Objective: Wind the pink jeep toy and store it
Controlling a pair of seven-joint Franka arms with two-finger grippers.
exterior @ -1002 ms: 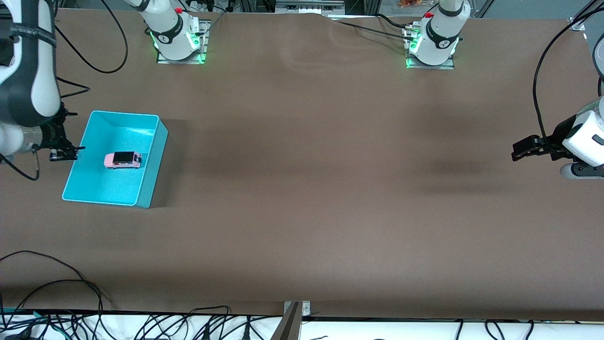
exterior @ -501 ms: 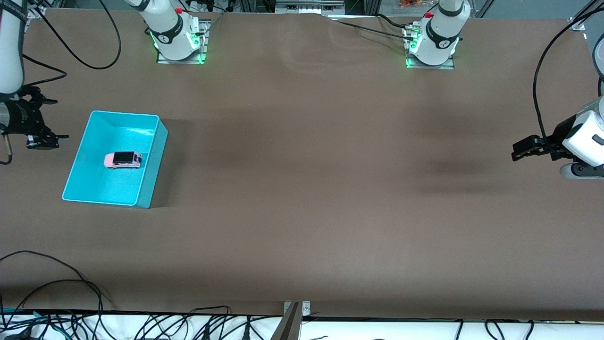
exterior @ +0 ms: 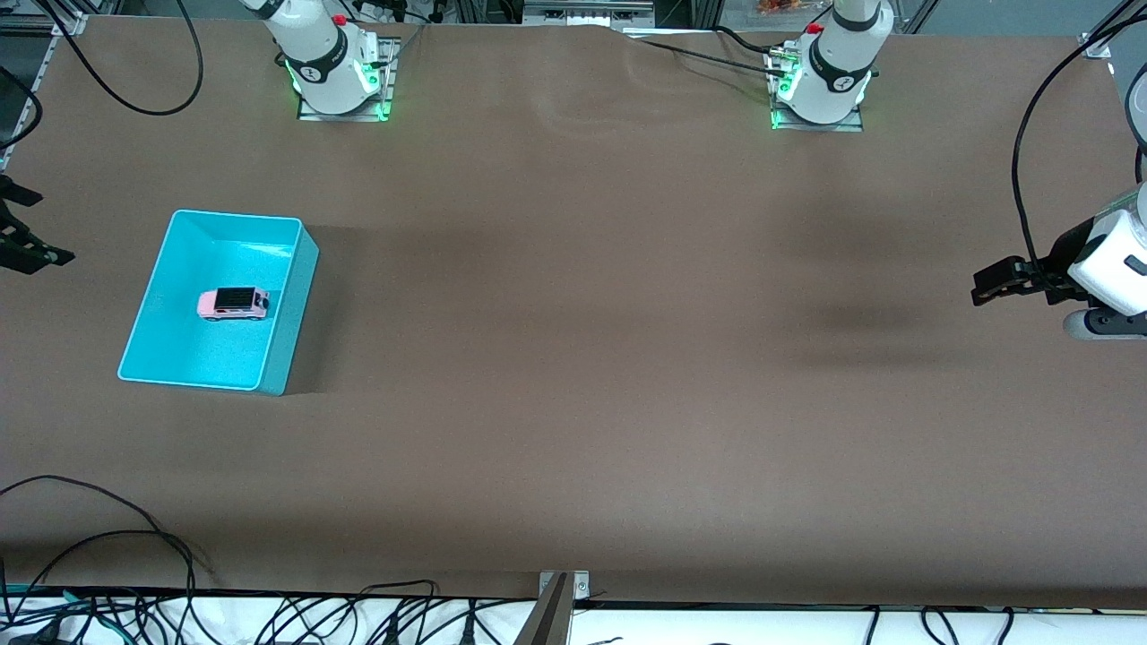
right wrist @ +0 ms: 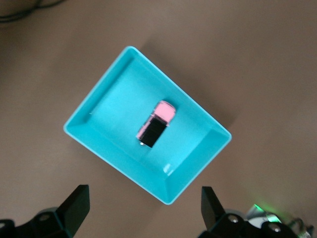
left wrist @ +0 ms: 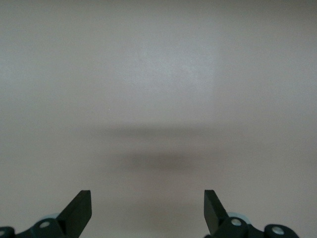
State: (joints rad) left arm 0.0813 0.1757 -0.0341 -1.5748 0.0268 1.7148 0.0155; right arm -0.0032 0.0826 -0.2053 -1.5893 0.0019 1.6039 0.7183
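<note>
A cyan bin (exterior: 288, 305) sits on the brown table (exterior: 582, 358) toward the right arm's end. Black cables (exterior: 134, 573) trail along the table's near edge.

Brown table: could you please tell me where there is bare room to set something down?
The table is bare from the cyan bin to the left gripper. The pink jeep toy sits mid-bin. The right gripper hangs open above the bin.

Only the cyan bin (exterior: 291, 309) walls ring the pink jeep toy (exterior: 233, 304); it is open from above.
</note>
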